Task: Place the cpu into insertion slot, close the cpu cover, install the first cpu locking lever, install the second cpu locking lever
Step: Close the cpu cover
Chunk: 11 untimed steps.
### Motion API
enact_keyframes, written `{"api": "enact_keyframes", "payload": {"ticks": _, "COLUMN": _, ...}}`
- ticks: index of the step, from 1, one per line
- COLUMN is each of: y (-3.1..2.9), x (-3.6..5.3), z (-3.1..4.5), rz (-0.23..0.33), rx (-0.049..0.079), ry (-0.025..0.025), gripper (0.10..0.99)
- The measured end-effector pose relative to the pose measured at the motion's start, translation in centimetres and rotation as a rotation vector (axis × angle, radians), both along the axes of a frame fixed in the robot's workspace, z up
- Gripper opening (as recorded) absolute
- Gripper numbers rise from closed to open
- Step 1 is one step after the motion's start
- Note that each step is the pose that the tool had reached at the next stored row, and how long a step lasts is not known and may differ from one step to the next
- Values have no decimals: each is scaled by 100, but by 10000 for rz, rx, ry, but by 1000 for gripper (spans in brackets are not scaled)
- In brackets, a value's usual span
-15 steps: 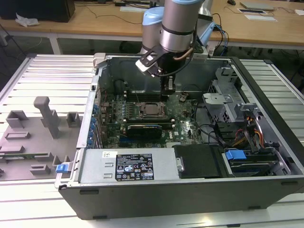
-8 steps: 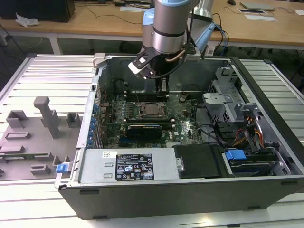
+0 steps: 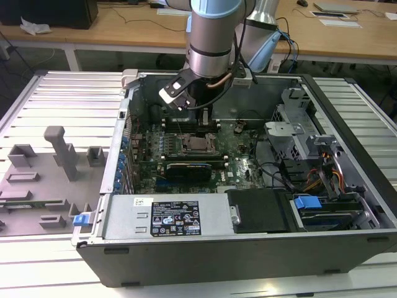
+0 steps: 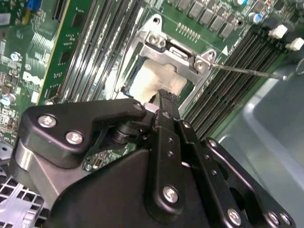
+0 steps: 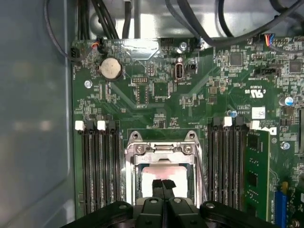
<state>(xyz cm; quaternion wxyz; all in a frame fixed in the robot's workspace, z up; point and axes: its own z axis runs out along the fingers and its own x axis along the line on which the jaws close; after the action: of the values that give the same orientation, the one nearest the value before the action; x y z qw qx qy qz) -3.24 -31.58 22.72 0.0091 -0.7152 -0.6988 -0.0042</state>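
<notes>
Gripper [image 5: 163,183] over the socket [image 3: 200,144].
Fingers [image 4: 168,101] were pressed together, gripping nothing, tips just above the pale chip [image 4: 153,78] seated in its metal frame [image 5: 138,149]; contact unclear.

The case [image 3: 248,261] lies open on the tabletop [image 3: 62,93]. In the exterior view, a fixture board [image 3: 43,180] sits at the case's 9 o'clock. Inside, the motherboard [image 3: 242,152] lies flat, with the drive cage [image 3: 310,149] at its 3 o'clock and a power unit [image 3: 167,217] at its 6 o'clock. The slot [image 3: 200,144] sits mid-board. The cpu [image 5: 156,172] lies in it, with memory slots [image 5: 97,166] flanking it on two sides. The end effector [image 5: 163,183] hangs just above the cpu.
</notes>
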Motion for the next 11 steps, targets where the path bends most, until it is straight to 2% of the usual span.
{"api": "enact_keyframes", "payload": {"ticks": 4, "y": 0, "x": 0, "z": 0, "rz": 85, "rx": -1, "ry": 0, "gripper": 106}}
{"api": "enact_keyframes", "payload": {"ticks": 11, "y": 0, "x": 0, "z": 0, "rz": 1346, "rx": -1, "ry": 0, "gripper": 106}}
